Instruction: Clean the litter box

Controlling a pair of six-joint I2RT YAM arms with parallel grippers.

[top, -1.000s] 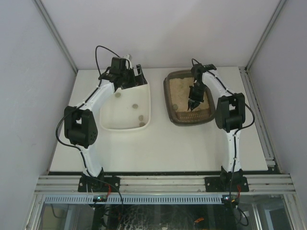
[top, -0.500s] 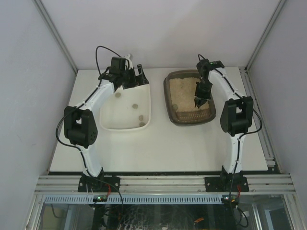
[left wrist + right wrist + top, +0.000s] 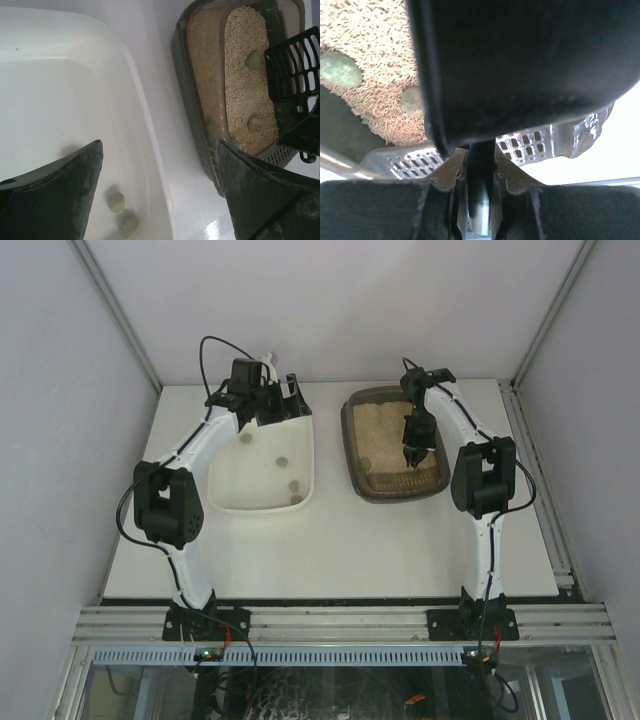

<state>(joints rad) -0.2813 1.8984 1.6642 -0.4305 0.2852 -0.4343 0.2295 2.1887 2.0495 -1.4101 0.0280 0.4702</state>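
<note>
Litter box sits at the counter's far right; the white tub beside it holds several clumps. Right pincer is clamped on the scoop handle over the litter, where at least three clumps remain. Left pincer hangs apart over the tub.

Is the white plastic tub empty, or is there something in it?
Not empty. The white rectangular plastic tub holds a few small greenish lumps on its floor; the rest of the floor looks bare.
</note>
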